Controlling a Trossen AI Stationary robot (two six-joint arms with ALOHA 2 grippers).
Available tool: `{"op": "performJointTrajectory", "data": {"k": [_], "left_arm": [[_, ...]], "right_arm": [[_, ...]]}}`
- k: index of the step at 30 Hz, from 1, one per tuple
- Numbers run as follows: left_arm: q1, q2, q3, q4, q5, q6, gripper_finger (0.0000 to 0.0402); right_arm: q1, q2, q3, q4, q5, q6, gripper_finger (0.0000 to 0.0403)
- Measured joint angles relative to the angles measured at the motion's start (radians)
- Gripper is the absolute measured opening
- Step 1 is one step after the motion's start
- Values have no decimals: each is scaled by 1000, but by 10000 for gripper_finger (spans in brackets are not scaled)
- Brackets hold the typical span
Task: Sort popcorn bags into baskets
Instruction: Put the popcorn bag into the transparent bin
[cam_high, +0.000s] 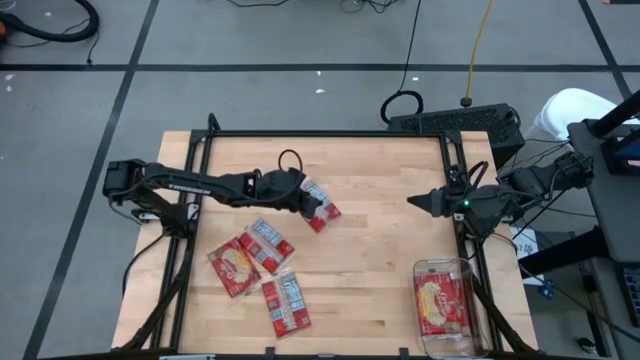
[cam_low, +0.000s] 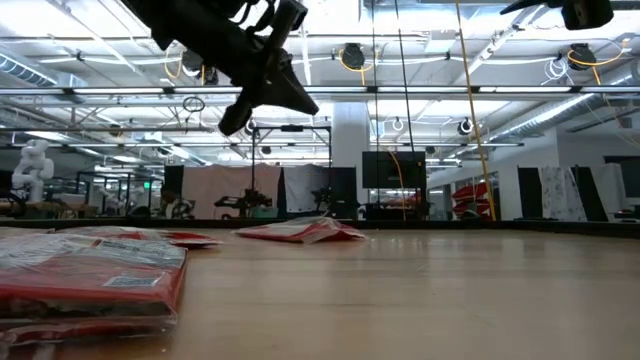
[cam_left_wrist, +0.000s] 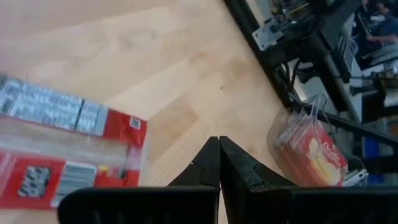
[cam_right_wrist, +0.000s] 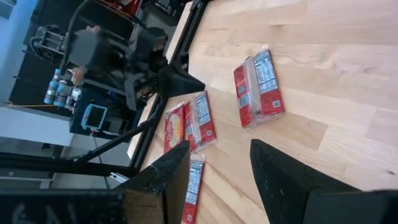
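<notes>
My left gripper (cam_left_wrist: 219, 140) is shut with nothing between its fingers. It hangs raised (cam_low: 298, 102) over the table's middle, above one red popcorn bag (cam_high: 322, 207) that lies flat, white panel up (cam_left_wrist: 56, 149). Three more popcorn bags (cam_high: 265, 245) (cam_high: 233, 267) (cam_high: 286, 304) lie flat near the front left, two of them overlapping. The clear basket (cam_high: 447, 340) stands at the front right with a popcorn bag (cam_high: 443, 303) inside it. My right gripper (cam_right_wrist: 219, 146) is open and empty, held high at the table's right side (cam_high: 412, 201).
A black frame (cam_high: 330, 134) runs around the table's back and sides. Bare wood (cam_high: 380, 250) lies between the loose bags and the basket. Cables and a dark box (cam_high: 460, 122) sit behind the far right corner.
</notes>
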Motion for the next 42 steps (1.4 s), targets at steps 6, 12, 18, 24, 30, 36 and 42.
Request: {"op": "performJointTrajectory", "data": {"k": [6, 12, 18, 24, 30, 36, 42], "left_arm": [[-1, 19, -1, -129, -18, -157, 41], [12, 108, -2, -103, -28, -240, 166], [24, 188, -1, -106, -71, -226, 283], [45, 289, -1, -56, -53, -293, 307], [50, 366, 6, 14, -63, -312, 249], [51, 411, 3, 55, -59, -238, 63], [52, 403, -1, 114, 24, -52, 7]], "right_arm": [[-1, 0, 0, 13, -3, 0, 160], [-1, 1, 0, 13, -42, 0, 160], [0, 1, 0, 12, -105, 1, 160], [0, 1, 0, 9, -110, -7, 160], [0, 1, 0, 8, -108, -23, 160], [0, 1, 0, 4, -108, -26, 160], [0, 1, 0, 3, -107, -52, 160]]}}
